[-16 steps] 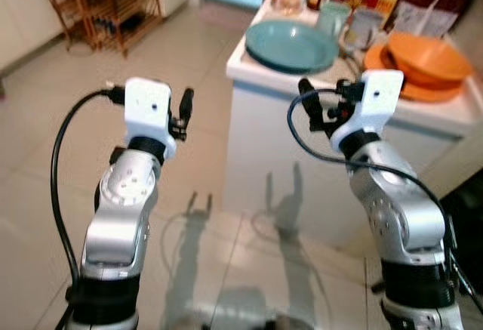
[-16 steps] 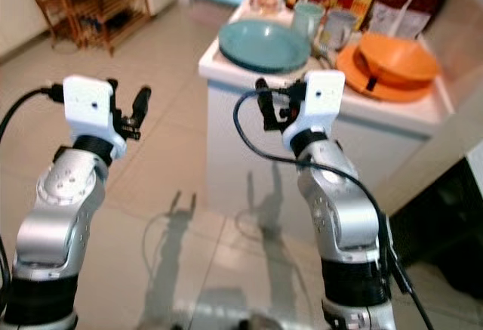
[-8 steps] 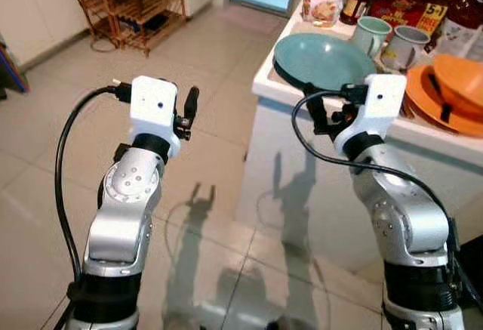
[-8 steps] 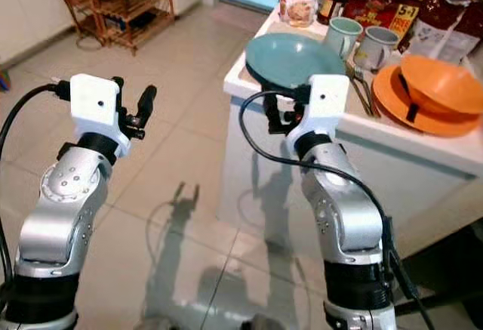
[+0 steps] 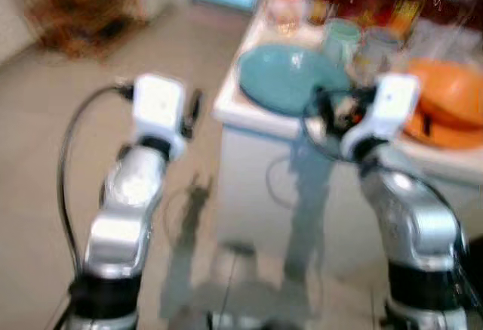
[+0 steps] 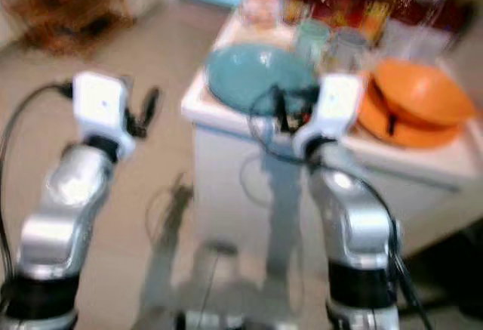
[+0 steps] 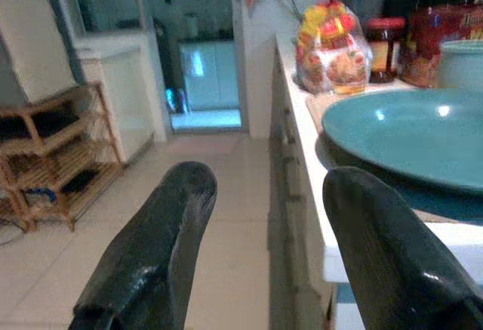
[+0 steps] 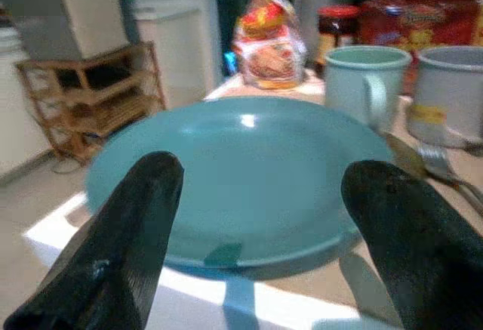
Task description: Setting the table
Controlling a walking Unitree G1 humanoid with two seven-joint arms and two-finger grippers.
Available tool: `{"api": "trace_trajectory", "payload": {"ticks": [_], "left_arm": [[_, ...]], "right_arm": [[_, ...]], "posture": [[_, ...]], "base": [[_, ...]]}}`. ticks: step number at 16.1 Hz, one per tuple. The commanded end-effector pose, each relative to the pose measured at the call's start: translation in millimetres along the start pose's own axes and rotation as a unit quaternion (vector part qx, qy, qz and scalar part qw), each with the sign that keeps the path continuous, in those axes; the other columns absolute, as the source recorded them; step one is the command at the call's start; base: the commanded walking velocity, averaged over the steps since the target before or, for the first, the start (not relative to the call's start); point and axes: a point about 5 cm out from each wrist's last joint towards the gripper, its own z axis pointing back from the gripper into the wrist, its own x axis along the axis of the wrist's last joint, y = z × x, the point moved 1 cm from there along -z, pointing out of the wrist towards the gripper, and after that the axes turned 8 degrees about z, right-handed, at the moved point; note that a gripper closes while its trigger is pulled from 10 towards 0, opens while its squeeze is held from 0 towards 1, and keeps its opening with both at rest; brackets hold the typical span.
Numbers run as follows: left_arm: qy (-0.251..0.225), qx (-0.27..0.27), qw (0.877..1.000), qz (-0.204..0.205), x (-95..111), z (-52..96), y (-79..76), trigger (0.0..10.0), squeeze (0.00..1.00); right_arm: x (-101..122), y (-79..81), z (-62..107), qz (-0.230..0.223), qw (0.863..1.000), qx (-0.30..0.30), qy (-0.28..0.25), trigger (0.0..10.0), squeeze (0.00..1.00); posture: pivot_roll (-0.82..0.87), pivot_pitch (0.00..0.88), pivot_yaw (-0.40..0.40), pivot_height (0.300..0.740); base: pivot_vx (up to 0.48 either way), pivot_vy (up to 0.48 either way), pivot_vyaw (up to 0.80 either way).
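A teal plate [image 5: 290,77] lies at the near left corner of a white counter [image 5: 249,115]. Behind it stand two mugs [image 8: 370,81], with a fork [image 8: 445,171] beside them. An orange bowl [image 5: 445,107] rests on an orange plate to the right. My right gripper [image 8: 264,179] is open, well higher than the teal plate's near rim and just short of it, holding nothing. My left gripper [image 7: 268,194] is open and empty, out over the floor to the left of the counter. The head views are blurred.
A bagged snack [image 7: 332,50], a dark jar [image 7: 385,43] and red packets line the back of the counter. A wooden shelf rack [image 7: 53,156] stands far left by a doorway. Tiled floor [image 5: 45,156] stretches left of the counter.
The head camera has shifted and blurred, and the counter now sits closer and more central. Both arms have moved and turned but stay raised with their fingers apart.
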Motion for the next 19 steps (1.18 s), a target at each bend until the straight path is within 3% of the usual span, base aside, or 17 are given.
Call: {"api": "trace_trajectory", "payload": {"ticks": [1, 5, 6, 7, 9, 12, 13, 14, 16, 19], "left_arm": [[-0.008, -0.013, 1.0, 0.004, 4, -1.0, -7.9, 10.0, 0.0], [-0.01, -0.001, 1.0, 0.008, 4, -0.5, -2.4, 10.0, 0.0], [-0.009, 0.001, 1.0, 0.005, 4, -0.4, -0.4, 10.0, 0.0], [-0.014, -0.002, 1.0, -0.003, 5, -0.2, 1.2, 10.0, 0.0], [-0.027, -0.029, 0.999, -0.001, 9, 1.8, -1.2, 10.0, 0.0], [-0.023, -0.135, 0.991, 0.009, 13, 12.5, -14.2, 10.0, 0.0], [-0.015, -0.169, 0.985, 0.016, 13, 19.6, -15.7, 10.0, 0.0], [-0.008, -0.182, 0.983, 0.017, 12, 23.2, -16.2, 10.0, 0.0], [0.003, -0.201, 0.979, 0.008, 9, 30.0, -15.4, 10.0, 0.0], [0.013, -0.226, 0.974, 0.009, 7, 34.6, -20.4, 10.0, 0.0]], "right_arm": [[6, -11.5, 2.5, 0.011, 1.0, -0.021, -0.004, 10.0, 0.0], [4, -18.4, 7.0, -0.021, 0.999, -0.034, 0.034, 10.0, 0.0], [2, -21.5, 9.3, -0.03, 0.998, -0.038, 0.042, 10.0, 0.8], [-2, -26.4, 11.5, -0.039, 0.996, -0.047, 0.062, 10.0, 1.0], [-5, -31.0, 11.8, -0.068, 0.993, -0.056, 0.08, 10.0, 1.0], [-5, -33.6, 5.1, -0.092, 0.989, -0.065, 0.1, 10.0, 1.0], [-8, -31.3, 0.8, -0.125, 0.984, -0.056, 0.112, 10.0, 0.4], [-9, -29.7, -2.1, -0.147, 0.981, -0.044, 0.116, 10.0, 0.0], [-15, -29.3, -12.4, -0.175, 0.974, -0.032, 0.14, 10.0, 0.0], [-20, -26.6, -31.7, -0.18, 0.969, -0.022, 0.169, 10.0, 0.0]], "posture": [[0.05, 0.091, -0.074, 0.74], [0.06, 0.089, -0.08, 0.74], [0.06, 0.088, -0.084, 0.74], [0.06, 0.088, -0.085, 0.74], [0.06, 0.087, -0.083, 0.74], [0.06, 0.078, -0.08, 0.74], [0.06, 0.073, -0.083, 0.74], [0.06, 0.073, -0.083, 0.74], [0.06, 0.067, -0.094, 0.74], [0.07, 0.056, -0.102, 0.74]], "base": [[0.428, 0.0, 0.0], [0.212, 0.0, 0.0], [0.0, 0.0, 0.0], [0.0, 0.0, 0.0], [0.0, 0.0, 0.0], [0.0, 0.0, 0.0], [0.0, 0.0, 0.0], [0.0, 0.0, 0.0], [0.0, 0.0, 0.0], [0.0, 0.0, 0.0]]}}
